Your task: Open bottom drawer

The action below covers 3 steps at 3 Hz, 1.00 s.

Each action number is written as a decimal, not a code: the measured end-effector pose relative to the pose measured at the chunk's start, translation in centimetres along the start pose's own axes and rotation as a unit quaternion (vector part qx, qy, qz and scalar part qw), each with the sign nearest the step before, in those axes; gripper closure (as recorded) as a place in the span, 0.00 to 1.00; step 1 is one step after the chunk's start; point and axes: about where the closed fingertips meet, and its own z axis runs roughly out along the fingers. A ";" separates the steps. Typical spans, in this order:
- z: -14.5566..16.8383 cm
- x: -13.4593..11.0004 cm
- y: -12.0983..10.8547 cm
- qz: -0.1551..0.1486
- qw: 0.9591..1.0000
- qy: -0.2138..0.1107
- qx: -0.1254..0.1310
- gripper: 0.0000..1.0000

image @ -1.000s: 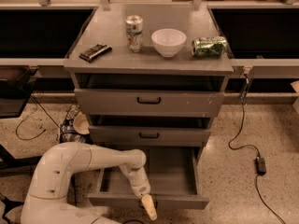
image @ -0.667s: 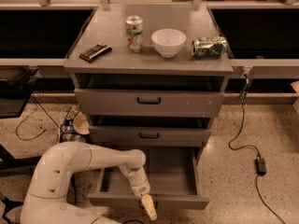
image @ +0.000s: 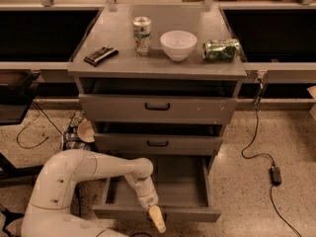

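One white jointed arm (image: 101, 166) reaches in from 8 o'clock across the pulled-out grey metal bottom drawer (image: 193, 213). Its cream-tipped gripper (image: 157, 221) points down at the drawer's front, at 6 o'clock; I cannot tell its grip.

The matt grey metal bottom drawer (image: 192, 214) has at its front lip the smooth, perhaps plastic, cream gripper (image: 158, 224), while the white bowl (image: 178, 44) looks glossy.

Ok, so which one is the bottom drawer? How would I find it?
Look for the grey cabinet with the white bowl on top. Three drawers sit one under another in it, and the bottom drawer is the lowest, nearest the floor. Unlike the top drawer and middle drawer, it is pulled far out so you see down into it, and the robot's gripper is at its front edge.
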 end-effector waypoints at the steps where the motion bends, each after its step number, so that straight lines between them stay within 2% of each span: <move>1: -0.1 0.6 1.0 -0.005 1.000 0.014 -0.014 0.00; 2: -1.5 1.4 2.2 -0.004 0.999 0.039 -0.016 0.00; 3: -3.5 2.9 3.9 0.015 0.998 0.060 -0.006 0.00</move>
